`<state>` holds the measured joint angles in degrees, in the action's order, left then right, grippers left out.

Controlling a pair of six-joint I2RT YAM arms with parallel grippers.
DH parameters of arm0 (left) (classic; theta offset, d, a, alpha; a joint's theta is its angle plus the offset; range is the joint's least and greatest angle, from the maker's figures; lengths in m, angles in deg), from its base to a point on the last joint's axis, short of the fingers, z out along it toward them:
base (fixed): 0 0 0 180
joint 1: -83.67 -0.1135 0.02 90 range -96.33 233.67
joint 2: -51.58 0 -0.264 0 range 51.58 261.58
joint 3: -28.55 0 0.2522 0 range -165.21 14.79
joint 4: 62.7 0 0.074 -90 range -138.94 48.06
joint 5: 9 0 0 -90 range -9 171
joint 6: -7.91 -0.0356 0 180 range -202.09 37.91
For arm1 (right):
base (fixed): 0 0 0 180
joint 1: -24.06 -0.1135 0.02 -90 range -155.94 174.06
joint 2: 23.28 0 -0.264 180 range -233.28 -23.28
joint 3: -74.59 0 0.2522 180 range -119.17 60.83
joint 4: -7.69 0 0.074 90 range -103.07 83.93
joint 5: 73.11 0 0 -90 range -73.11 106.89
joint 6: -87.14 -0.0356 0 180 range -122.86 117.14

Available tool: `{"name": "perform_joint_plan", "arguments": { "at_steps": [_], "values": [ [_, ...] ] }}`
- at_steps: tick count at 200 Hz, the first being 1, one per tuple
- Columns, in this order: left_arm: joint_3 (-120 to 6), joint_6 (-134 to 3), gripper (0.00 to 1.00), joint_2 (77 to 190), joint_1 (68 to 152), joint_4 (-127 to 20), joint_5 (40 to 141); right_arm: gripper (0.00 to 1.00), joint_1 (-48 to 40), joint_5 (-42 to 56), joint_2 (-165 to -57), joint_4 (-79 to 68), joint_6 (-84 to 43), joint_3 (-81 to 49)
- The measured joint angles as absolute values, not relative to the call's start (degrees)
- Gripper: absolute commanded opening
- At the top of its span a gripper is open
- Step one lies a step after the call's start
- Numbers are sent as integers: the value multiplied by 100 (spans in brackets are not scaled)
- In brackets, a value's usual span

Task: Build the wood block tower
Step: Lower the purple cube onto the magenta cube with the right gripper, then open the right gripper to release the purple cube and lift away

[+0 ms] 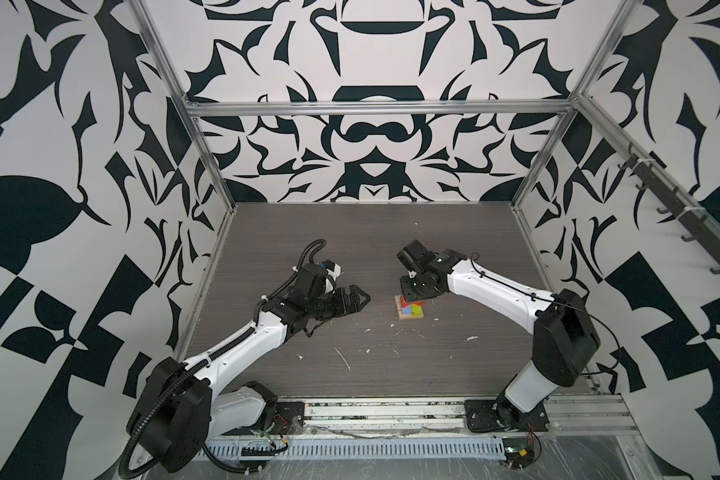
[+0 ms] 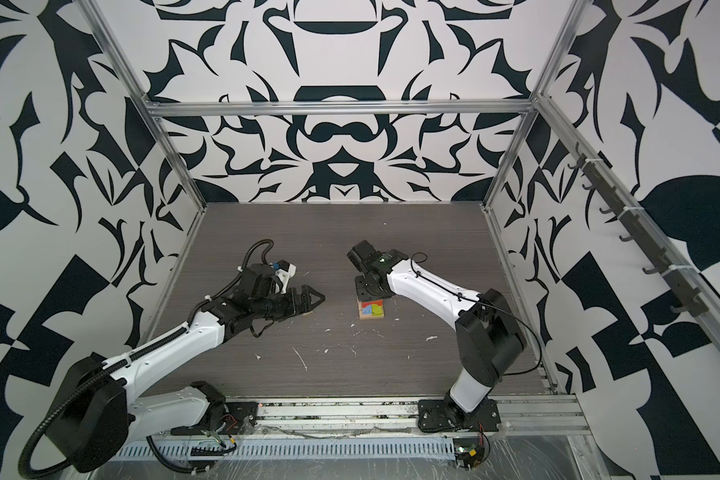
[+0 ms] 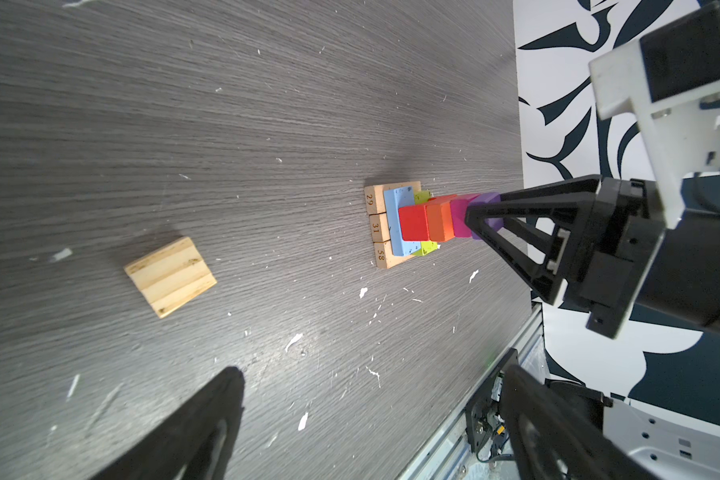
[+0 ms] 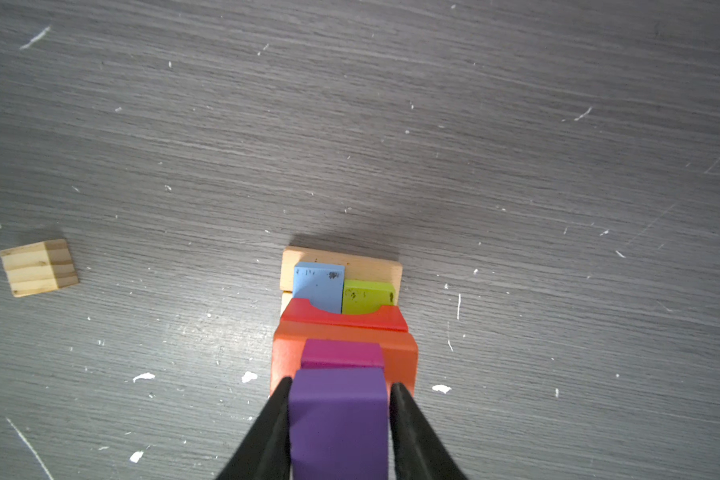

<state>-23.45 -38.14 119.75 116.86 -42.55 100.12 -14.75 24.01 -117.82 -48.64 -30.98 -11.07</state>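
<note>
Wood block tower (image 3: 412, 220) stands on the grey wood-grain counter (image 3: 267, 124), a little right of centre in both top views, directly under the right gripper (image 4: 337, 384).

Build, bottom up:
- three plain tan numbered planks (image 3: 377, 226) side by side as footing
- pale blue block (image 4: 319, 286) and lime block (image 4: 366, 297) next to each other on them
- red arch (image 4: 341, 318) bridging both
- orange block (image 4: 283, 353)
- smaller magenta block (image 4: 341, 353)
- purple block (image 4: 337, 419) on top

Pieces narrow upward and sit roughly centred, which should keep the stack steady.

Right jaws flank the purple block from above, close against its sides. A thin sliver shows on one side; clamped or letting go, cannot tell.

Left gripper (image 1: 358, 298) hangs off to the side, jaws wide apart and empty, probably keeping clear.

Plain tan cube (image 3: 170, 276) lies alone, well apart from the tower. Likely the last piece.
</note>
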Motion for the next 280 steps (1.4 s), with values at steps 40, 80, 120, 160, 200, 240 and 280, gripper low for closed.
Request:
{"name": "perform_joint_plan", "arguments": {
  "at_steps": [40,80,120,160,200,240,280],
  "values": [
    [-2345,-3814,100,11931,11686,-4255,10012,44,-1475,2394,-11787,-4864,-3100,-1107],
    [-2345,-3814,100,11929,11686,-4253,10012,55,-1475,2357,-11787,-4859,-3104,-1107],
    [-2345,-3814,99,11916,11686,-4253,10010,64,-1475,2348,-11784,-4842,-3078,-1107],
    [-2345,-3817,100,11913,11686,-4237,10005,74,-1475,2355,-11769,-4840,-2977,-1109],
    [-2345,-3819,99,11736,11686,-4065,9850,80,-1475,2381,-11500,-4831,-2877,-1109],
    [-2347,-3817,99,11644,11686,-3794,9542,79,-1479,2396,-11247,-4833,-2783,-1203],
    [-2356,-3795,100,11636,11666,-3564,9273,75,-1639,2337,-11249,-4822,-2656,-1439]
  ]
}}
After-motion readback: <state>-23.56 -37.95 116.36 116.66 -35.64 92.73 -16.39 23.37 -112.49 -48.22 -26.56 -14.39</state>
